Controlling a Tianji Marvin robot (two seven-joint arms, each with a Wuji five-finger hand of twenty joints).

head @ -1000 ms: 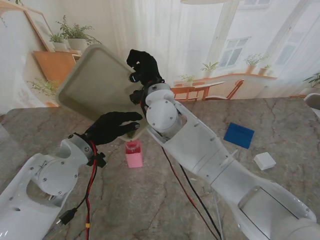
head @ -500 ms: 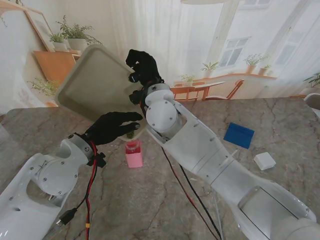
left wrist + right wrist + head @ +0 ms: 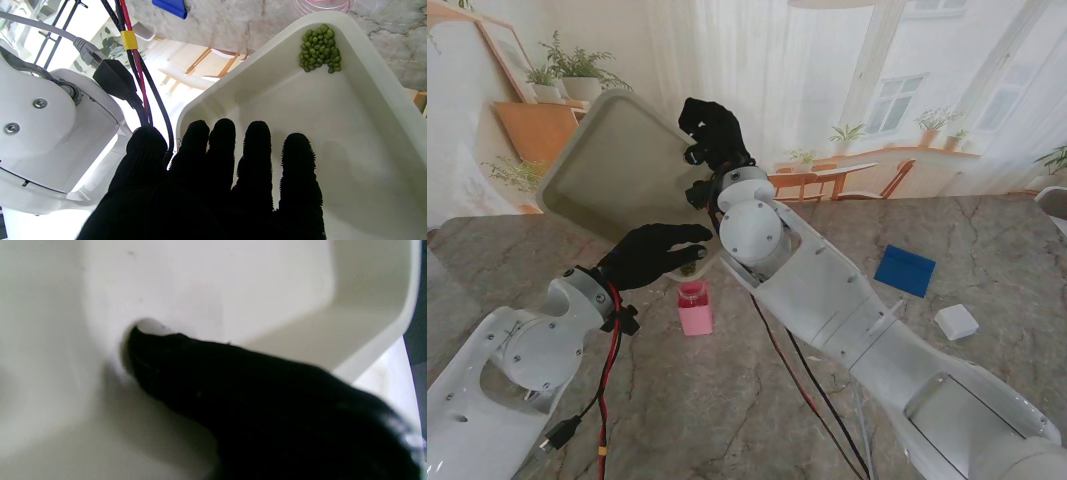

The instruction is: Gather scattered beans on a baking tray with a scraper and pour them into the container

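Right hand (image 3: 712, 128) is clamped on the tray's (image 3: 612, 160) far edge, tipping it up steeply. Left hand (image 3: 649, 254) lies flat with fingers spread against the low side, gripping nothing. Beans (image 3: 319, 47) are piled in the bottom corner, right over the pink container (image 3: 694, 307). Blue scraper (image 3: 904, 270) sits off to the right on the table (image 3: 727, 400).

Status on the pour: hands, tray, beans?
Right robot hand shut on tray, tilted up steeply. Left robot hand flat against tray's low edge, fingers apart. Beans piled in low corner over pink container. Nothing blocking.
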